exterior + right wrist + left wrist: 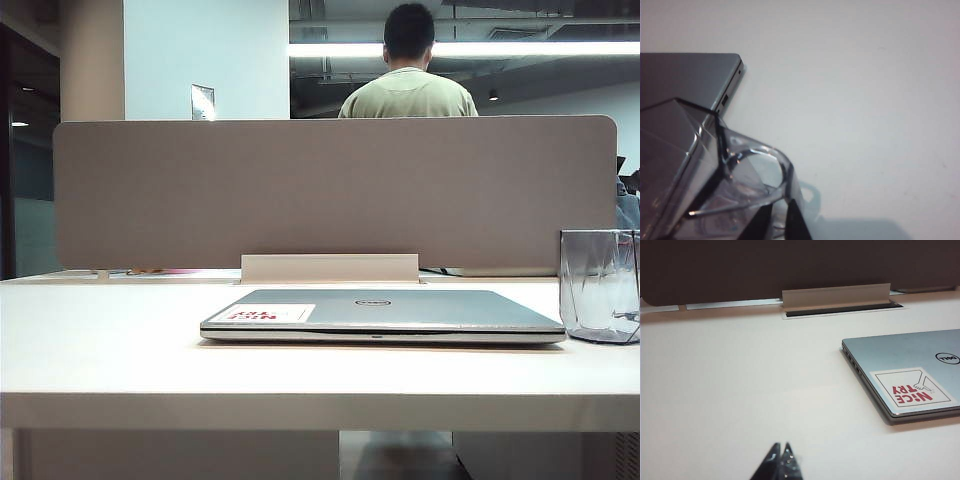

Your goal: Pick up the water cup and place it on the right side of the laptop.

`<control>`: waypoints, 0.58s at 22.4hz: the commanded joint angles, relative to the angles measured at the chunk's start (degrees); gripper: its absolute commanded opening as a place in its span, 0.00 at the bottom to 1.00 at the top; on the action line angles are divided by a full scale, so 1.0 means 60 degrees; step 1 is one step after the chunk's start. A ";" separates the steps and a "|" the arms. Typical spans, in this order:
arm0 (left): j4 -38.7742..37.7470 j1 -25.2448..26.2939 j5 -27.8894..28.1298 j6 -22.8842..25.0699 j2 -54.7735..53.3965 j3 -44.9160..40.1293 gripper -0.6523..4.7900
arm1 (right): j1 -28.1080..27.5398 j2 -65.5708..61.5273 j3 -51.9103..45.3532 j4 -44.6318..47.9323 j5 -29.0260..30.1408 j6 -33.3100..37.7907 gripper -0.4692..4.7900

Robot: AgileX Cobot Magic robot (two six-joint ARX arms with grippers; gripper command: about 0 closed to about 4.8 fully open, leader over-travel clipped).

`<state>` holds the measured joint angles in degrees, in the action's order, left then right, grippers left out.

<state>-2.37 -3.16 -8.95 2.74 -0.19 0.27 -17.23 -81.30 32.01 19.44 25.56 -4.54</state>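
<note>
Right up close in the right wrist view, the water cup [715, 170] fills the near corner, clear and faceted, and nothing shows inside it. The dark fingertips of the right gripper [775, 222] sit right against the cup's wall, one finger [796, 222] on the outside of the wall and the other behind the glass, so the gripper is pinching the water cup by its rim wall. Just past the cup lies the corner of the laptop [690, 75], lid closed, with its side ports showing beside the cup. In the exterior view the water cup [598, 285] stands upright at the right edge of the picture, just beside the right end of the laptop [385, 312], and its base looks level with the desk [100, 350], though whether it touches the desk cannot be told. The right gripper itself does not show there. Over on the left, the left gripper [781, 462] pokes in with its black tips pressed together, hanging above bare desk [730, 390] and well apart from the laptop [905, 375]. That laptop lies flat, with a white sticker [912, 387] in red print reading "NiCE TRY" and a round logo [947, 358] on its lid. Farther back, a cable slot cover [330, 268] stands at the desk's far edge, with a wide beige divider panel [330, 190] behind it. Beyond the panel a person in a light green shirt [408, 85] faces away, under a long ceiling light [540, 48].
</note>
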 commanded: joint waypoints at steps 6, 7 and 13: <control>0.0113 -0.0007 -0.0055 -0.0044 -0.0007 0.0033 0.11 | 0.0004 0.0131 0.0040 -0.1264 -0.0025 -0.0040 0.20; 0.0117 -0.0007 -0.0055 -0.0044 -0.0007 0.0033 0.11 | 0.0004 0.0182 0.0040 -0.1341 -0.0025 -0.0040 0.20; 0.0047 -0.0007 -0.0051 -0.0044 -0.0007 0.0033 0.11 | -0.0004 0.1188 0.0040 -0.2430 -0.0266 0.0022 0.12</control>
<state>-2.37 -3.16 -8.95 2.74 -0.16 0.27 -17.23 -75.57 31.99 5.80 23.99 -4.51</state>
